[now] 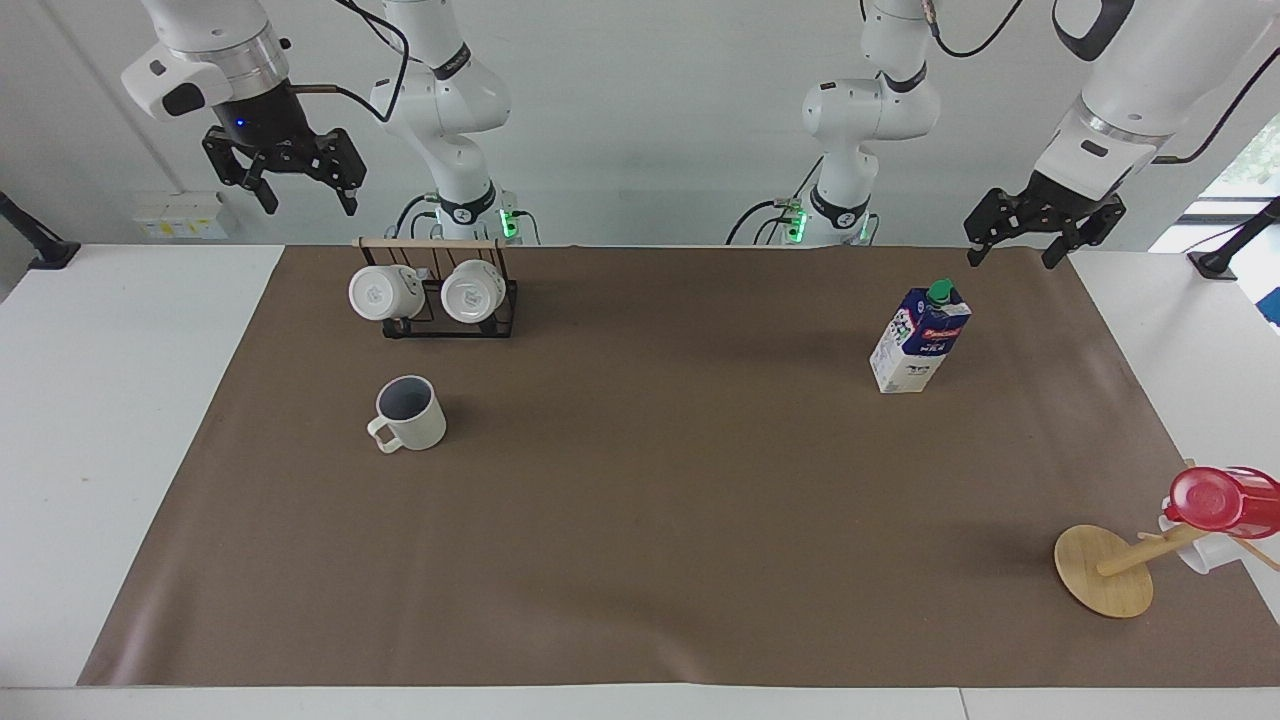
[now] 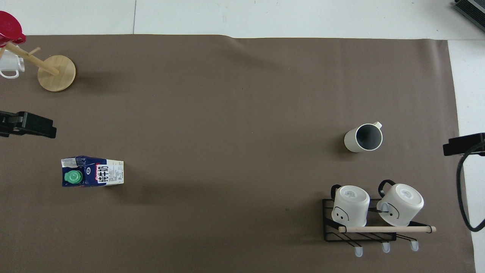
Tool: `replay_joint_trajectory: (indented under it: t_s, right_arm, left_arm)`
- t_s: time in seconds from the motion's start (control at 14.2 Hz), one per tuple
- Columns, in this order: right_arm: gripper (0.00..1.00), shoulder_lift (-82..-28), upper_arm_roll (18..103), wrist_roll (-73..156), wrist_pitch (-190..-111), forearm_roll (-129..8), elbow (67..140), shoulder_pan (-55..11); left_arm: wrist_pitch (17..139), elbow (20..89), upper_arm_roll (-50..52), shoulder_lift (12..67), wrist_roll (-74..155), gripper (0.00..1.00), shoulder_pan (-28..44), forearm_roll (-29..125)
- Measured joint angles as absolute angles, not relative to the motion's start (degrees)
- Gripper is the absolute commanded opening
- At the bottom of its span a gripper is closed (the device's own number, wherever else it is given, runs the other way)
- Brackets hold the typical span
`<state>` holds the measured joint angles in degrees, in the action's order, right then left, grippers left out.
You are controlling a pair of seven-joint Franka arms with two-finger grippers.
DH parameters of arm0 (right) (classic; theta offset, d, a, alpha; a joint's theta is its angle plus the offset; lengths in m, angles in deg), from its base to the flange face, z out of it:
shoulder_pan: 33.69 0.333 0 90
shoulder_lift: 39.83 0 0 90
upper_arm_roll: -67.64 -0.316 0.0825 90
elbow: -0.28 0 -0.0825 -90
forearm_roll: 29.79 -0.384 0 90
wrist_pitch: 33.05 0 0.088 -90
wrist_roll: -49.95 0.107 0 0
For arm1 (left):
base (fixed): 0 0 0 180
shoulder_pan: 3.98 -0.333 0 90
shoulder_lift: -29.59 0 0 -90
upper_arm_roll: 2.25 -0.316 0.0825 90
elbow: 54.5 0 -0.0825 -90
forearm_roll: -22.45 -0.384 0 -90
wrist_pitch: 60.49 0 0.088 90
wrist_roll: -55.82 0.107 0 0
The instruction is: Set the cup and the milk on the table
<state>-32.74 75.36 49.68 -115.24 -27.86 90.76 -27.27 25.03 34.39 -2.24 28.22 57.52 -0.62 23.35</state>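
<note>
Facing view: both arms are raised, their wrists bent so the fingers point down. The right gripper hangs high over the table's edge by the rack of white mugs, jaws spread and empty. The left gripper hangs high above the table near the milk, jaws likewise spread. The cup stands upright on the brown sheet, farther from the robots than the rack; the milk stands upright toward the left arm's end.
</note>
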Motion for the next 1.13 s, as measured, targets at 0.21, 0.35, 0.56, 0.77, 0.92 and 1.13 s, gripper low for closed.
replay_joint_trajectory:
  t_s: [0.21, 0.35, 0.56, 0.77, 0.92, 1.13]
  right_arm:
    - [1.00, -32.74, 75.36, 49.68, -115.24, -27.91, 90.82, -27.27]
    - [1.00, -32.72, 75.40, 49.68, -115.24, -27.91, 90.86, -27.33]
    - [1.00, -32.63, 75.72, 49.68, -115.24, -27.91, 90.86, -27.44]
    - [1.00, -32.62, 75.74, 49.68, -115.24, -28.87, 90.84, -27.50]
    - [1.00, -32.63, 75.74, 49.68, -115.24, -29.00, 90.55, -27.52]
    - [1.00, -32.85, 75.73, 49.68, -115.18, -29.02, 90.48, -27.52]
  left_arm:
    - [25.03, 34.39, -2.24, 28.22, 57.52, 1.00, -0.62, 23.35]
    - [25.03, 34.39, -2.24, 28.22, 57.52, 1.00, -0.62, 23.35]
    - [25.03, 34.39, -2.15, 28.22, 57.52, 1.00, -0.62, 23.35]
    - [25.03, 34.39, -2.15, 28.22, 57.52, 1.00, -0.62, 23.35]
    - [25.03, 34.39, -2.15, 28.22, 57.52, 1.00, -0.62, 23.35]
    - [25.03, 34.39, -2.16, 28.22, 57.52, 1.00, -0.62, 23.35]
